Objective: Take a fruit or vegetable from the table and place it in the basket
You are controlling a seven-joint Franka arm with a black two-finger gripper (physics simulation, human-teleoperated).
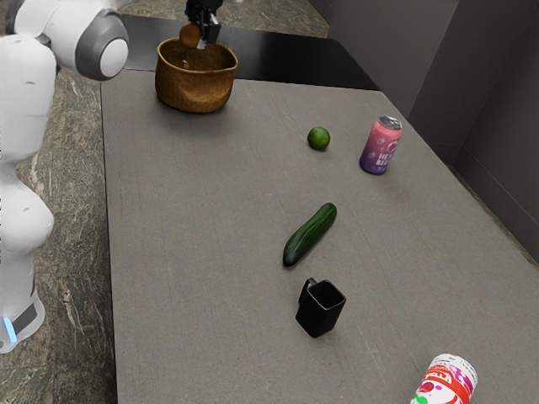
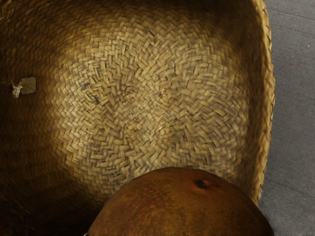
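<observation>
Right now we have our black two-finger gripper (image 1: 199,35) clamped on a rounded, russet-brown fruit (image 2: 177,209), its mottled skin marked by a dark dimple. We hold it above the opening of the golden-brown, round woven basket (image 1: 194,91), whose floor shows a herringbone weave. On the matte grey table (image 1: 202,219) lie a smooth green lime (image 1: 318,138) and a long, glossy dark-green cucumber (image 1: 311,234).
</observation>
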